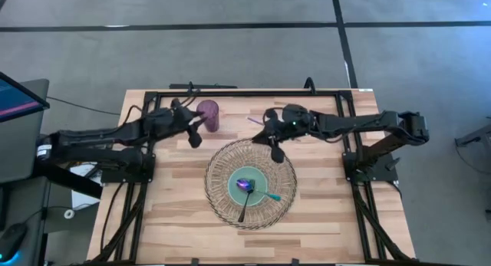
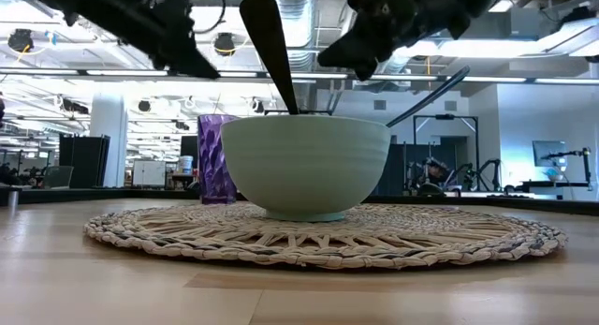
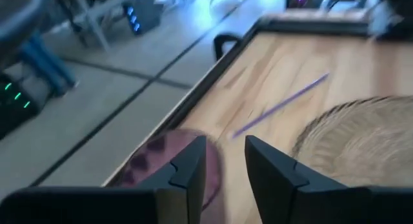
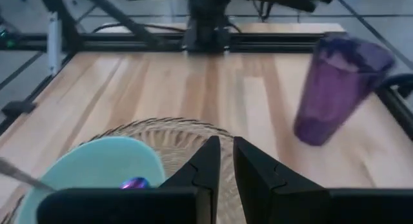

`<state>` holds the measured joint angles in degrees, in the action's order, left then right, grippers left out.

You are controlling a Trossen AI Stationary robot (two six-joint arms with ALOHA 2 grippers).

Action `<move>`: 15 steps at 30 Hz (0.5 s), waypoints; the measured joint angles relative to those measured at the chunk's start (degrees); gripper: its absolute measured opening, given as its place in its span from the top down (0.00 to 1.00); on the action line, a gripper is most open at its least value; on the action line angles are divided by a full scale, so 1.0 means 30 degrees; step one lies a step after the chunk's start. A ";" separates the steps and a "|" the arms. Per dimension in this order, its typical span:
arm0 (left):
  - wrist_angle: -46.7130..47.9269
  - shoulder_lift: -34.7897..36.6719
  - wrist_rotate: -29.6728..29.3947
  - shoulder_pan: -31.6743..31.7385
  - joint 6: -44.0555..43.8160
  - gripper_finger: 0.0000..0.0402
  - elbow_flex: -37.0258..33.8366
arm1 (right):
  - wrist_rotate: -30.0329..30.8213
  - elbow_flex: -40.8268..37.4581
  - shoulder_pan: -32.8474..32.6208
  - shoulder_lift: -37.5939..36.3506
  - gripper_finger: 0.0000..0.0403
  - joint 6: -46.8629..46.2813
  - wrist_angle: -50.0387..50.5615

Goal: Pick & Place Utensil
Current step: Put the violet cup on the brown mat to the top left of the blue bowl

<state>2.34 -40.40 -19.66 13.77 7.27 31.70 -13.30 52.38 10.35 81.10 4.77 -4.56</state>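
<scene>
Inside the pale green bowl (image 1: 249, 186) two utensils already lie: a dark spoon (image 1: 243, 205) whose handle leans out over the rim toward the table's near edge, and a teal-handled one (image 1: 265, 195) angled right. Centring the bowl on the woven mat (image 1: 217, 201) puts it within both arms' reach. Above the mat's far edge, the right gripper (image 1: 275, 149) hovers, fingers nearly closed on nothing. Beside the purple cup (image 1: 209, 115), the left gripper (image 1: 193, 135) moves, narrowly parted and empty. Farther back lies a thin purple stick (image 3: 282, 106), probably the next pick.

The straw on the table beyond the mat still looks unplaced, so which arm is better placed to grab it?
Probably the right: the right gripper hangs empty near the straw, while the left gripper is beside the purple cup.
</scene>
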 joint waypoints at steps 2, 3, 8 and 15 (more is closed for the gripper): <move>0.0226 -0.0439 0.0409 0.0753 0.0000 0.73 0.0000 | -0.0035 0.0015 0.0466 -0.0010 0.91 -0.0029 -0.0409; 0.0293 -0.0744 0.0840 0.1151 0.0000 0.73 -0.0006 | -0.0035 0.0015 0.0647 -0.0022 0.91 -0.0031 -0.0422; 0.0344 -0.2804 0.3929 0.2919 0.0000 0.73 0.0176 | -0.0042 0.0015 0.1248 -0.0007 0.91 0.0092 -0.0694; 0.0628 -0.5488 0.4605 0.3711 0.0547 0.74 0.1528 | -0.0056 0.0015 0.1407 -0.0007 0.91 0.0552 -0.0699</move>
<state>4.23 -56.86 -5.85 24.90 8.91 36.29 -13.47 52.42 14.57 81.08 6.42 -6.65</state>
